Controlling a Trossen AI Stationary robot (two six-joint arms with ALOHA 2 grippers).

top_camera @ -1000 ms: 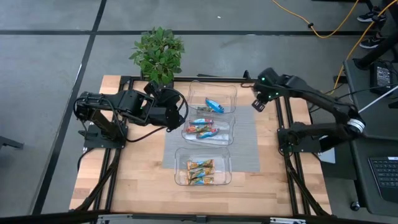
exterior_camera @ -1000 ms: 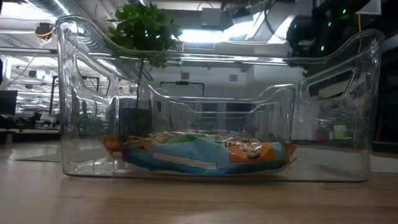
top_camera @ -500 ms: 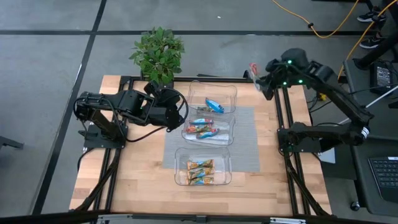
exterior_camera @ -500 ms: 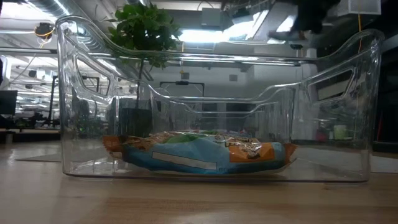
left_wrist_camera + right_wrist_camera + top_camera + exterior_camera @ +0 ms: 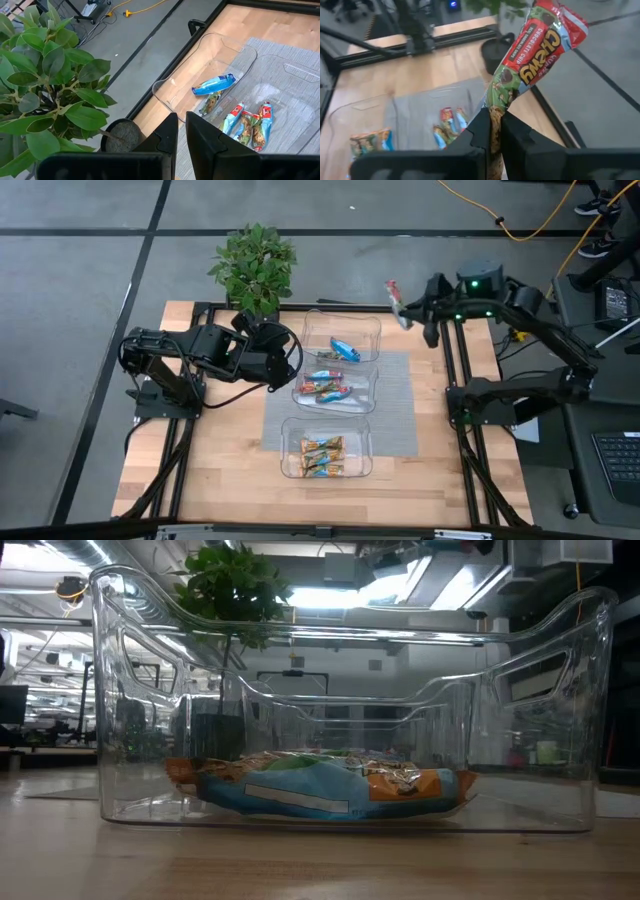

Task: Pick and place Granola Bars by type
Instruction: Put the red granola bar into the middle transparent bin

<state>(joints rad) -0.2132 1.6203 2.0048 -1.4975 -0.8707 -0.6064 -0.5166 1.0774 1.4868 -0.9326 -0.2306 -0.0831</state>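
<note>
- Because your right gripper (image 5: pixel 403 308) has its fingers clamped on one end of a red bar (image 5: pixel 536 55), the wrapper sticks out free past the fingertips, held high at the upper right of the high view, just outside the table's far edge (image 5: pixel 340 307).
- Since the bars are sorted by type, you can judge this one belongs with the red-multicoloured bars (image 5: pixel 327 387) in the middle tray (image 5: pixel 371 392); the blue bar (image 5: pixel 345 349) lies in the far tray (image 5: pixel 376 330), the orange-gold bars (image 5: pixel 322 456) in the near tray (image 5: pixel 366 442).
- Your left gripper (image 5: pixel 180 131) waits with fingers together at the left of the trays, beside the plant (image 5: pixel 254 264).
- You have open room above the grey mat (image 5: pixel 405 410); mind the tray walls and the black frame rail (image 5: pixel 448 360) on the descent.
</note>
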